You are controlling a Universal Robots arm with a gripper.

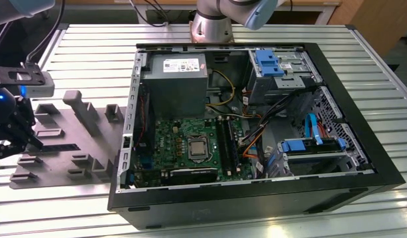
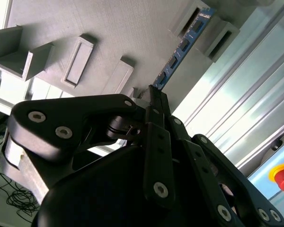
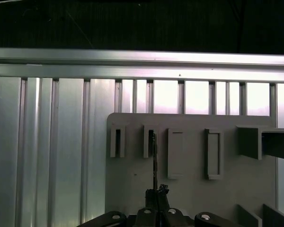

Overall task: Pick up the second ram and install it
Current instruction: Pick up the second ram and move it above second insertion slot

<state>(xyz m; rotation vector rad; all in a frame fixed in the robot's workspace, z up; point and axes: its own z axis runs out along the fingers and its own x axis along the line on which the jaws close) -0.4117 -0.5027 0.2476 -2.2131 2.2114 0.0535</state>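
A: So, what sits on the slatted metal table point(image 1: 91, 44)?

B: Mostly the open black computer case point(image 1: 256, 198), toward the exterior view's right. Inside, a grey power supply point(image 1: 177, 84) sits next to the green motherboard point(image 1: 170, 144), whose long black slots point(image 1: 227, 144) run beside the processor socket point(image 1: 198, 148).

A: And outside the case?

B: A grey moulded tray point(image 1: 58, 166) with raised blocks lies just beside it, on the exterior view's left.

A: Where is the gripper point(image 2: 154, 92)?

B: Over that tray, near its edge away from the case. In the second wrist view its black fingers point(image 2: 160, 106) are pressed together on the near end of the second ram point(image 2: 182, 47), a narrow stick with dark chips along it.

A: Is the stick off the tray?

B: I can't tell. Its far end reaches between two raised blocks of the tray. In the first wrist view it appears edge-on, a thin dark line running from the fingertips to one slotted block.
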